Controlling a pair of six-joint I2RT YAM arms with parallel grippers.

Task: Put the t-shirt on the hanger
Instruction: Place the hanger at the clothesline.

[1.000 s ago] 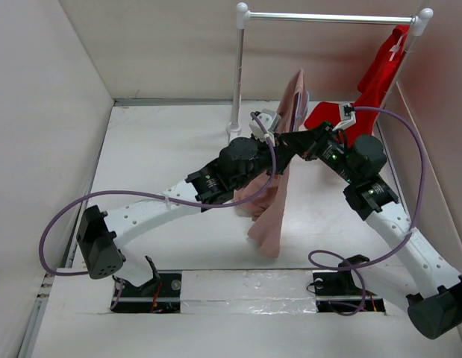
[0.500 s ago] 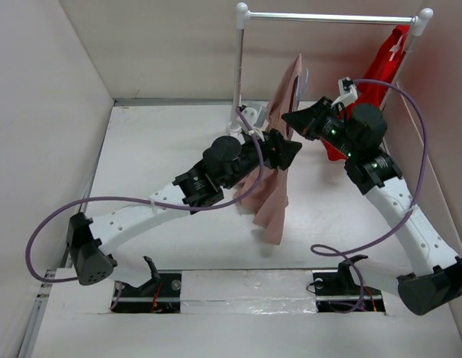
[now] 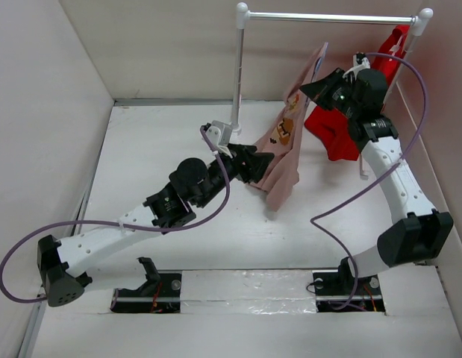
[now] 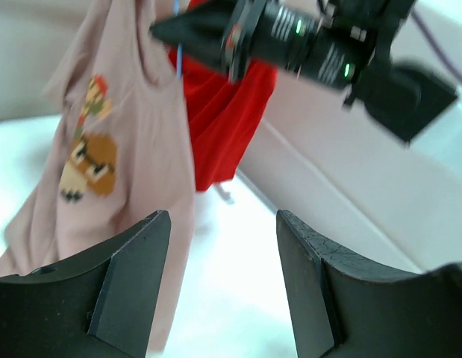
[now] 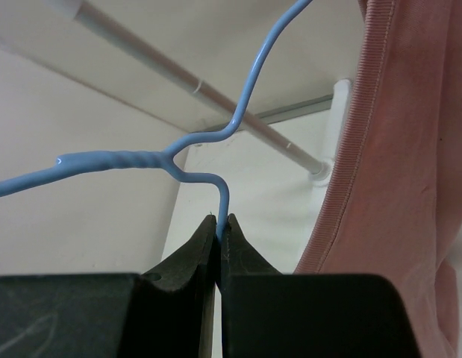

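Observation:
The dusty-pink t-shirt (image 3: 286,149) with its orange-and-brown print hangs in the air from a thin pale-blue wire hanger (image 5: 141,160). My right gripper (image 5: 222,220) is shut on the hanger's wire just below the twisted neck. In the top view that gripper (image 3: 309,88) is high up, beside the shirt's top. My left gripper (image 3: 269,159) is open and empty, close to the shirt's lower left side. In the left wrist view the t-shirt (image 4: 119,149) hangs ahead and left of my open left gripper (image 4: 223,224), and nothing lies between the fingers. The hanger's arms are bare near the neck.
A white-posted rack (image 3: 238,67) with a metal bar (image 3: 328,16) stands at the back. A bright red garment (image 3: 331,134) hangs at its right end, just behind the shirt. The rack bar (image 5: 193,82) runs above the hanger's hook. Pale walls close in on both sides.
My left gripper opened, let go of the shirt and drew back to the left. My right arm moved the hanger and shirt back, closer to the rack bar.

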